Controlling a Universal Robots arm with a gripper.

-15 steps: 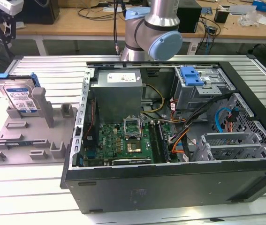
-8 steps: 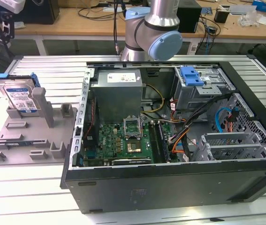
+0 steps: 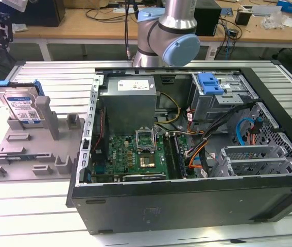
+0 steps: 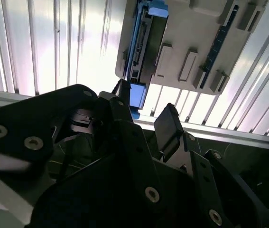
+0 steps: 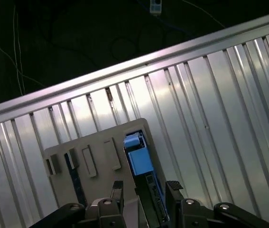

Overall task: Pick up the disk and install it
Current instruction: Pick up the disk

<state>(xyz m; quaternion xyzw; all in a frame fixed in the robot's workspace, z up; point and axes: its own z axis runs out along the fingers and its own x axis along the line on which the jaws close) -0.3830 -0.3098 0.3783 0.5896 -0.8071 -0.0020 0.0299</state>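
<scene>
The disk (image 3: 21, 105) stands on edge in a slot at the far end of a grey holder (image 3: 32, 154), at the exterior view's left; it is silver with a white-and-blue label and a blue rail. In the first wrist view I look down on the disk (image 5: 140, 161) edge-on, in line with the gap of my gripper (image 5: 144, 190), which hangs well above it. Its fingers (image 5: 117, 190) stand apart with nothing between them. In the second wrist view the disk (image 4: 143, 42) lies beyond the gripper (image 4: 144, 109).
An open computer case (image 3: 285, 193) lies at the exterior view's right, with a metal drive cage (image 3: 228, 98) topped by a blue latch (image 3: 210, 83). The arm (image 3: 166, 31) rises behind the case. The ribbed metal table (image 3: 27, 206) surrounds the holder.
</scene>
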